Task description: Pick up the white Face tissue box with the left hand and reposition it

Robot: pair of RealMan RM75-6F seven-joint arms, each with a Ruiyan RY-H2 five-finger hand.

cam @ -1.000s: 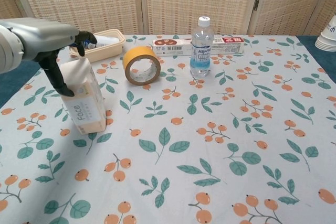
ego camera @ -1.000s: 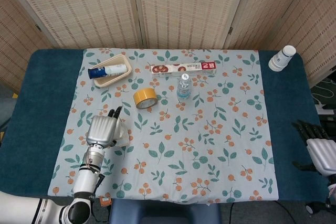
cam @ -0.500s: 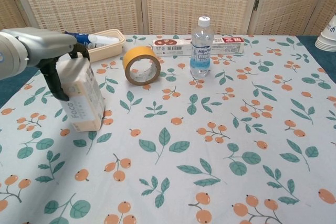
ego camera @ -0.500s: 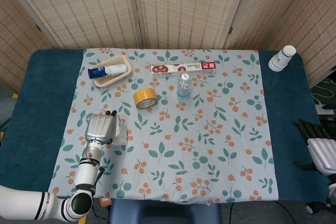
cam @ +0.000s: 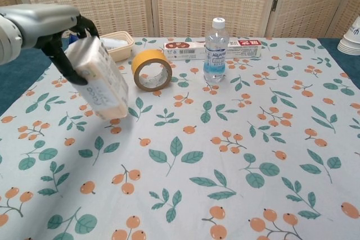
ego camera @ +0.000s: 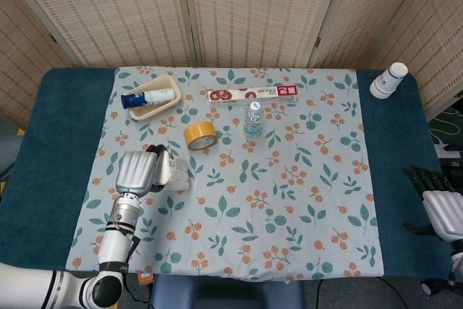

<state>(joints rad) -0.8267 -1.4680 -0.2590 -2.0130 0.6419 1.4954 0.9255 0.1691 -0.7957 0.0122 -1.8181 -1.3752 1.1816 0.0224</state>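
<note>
Head view first. Left hand (ego camera: 135, 172) sits at the near-left of the bench (ego camera: 51, 150), fingers wrapped round the white Face tissue box (ego camera: 173, 171); box pokes out to the hand's inner side, just near of the yellow tape roll (ego camera: 199, 135). Water bottle (ego camera: 252, 120) and long foil carton (ego camera: 252, 95) lie further back, tray (ego camera: 151, 96) w/ a blue-capped tube at back left, paper cup stack (ego camera: 388, 79) at far right corner. Right hand (ego camera: 441, 208) is parked at the right edge off the cloth, holding nothing; fingers look loosely curled, but we cannot tell for sure at this res.

Chest view. Left hand (cam: 53, 32) is gripping the box (cam: 98, 80) from its top end, thumb on one face, fingers on the other. Box is tilted, lower end toward the bench centre, and we judge it clear of the flowered cloth (cam: 225, 155). Tape roll (cam: 151, 69) is near its right; tray (cam: 117, 46) just behind.

Step in hand, as we read it: carry phase, lift done, placement to come. Notes for doing it well: grip is at one end only, so the soft pack may swing or sag; keep wrist motion slow. Pick a bare patch away from the tape roll and bottle. Level the box before lowering, set it flat, then release.
</note>
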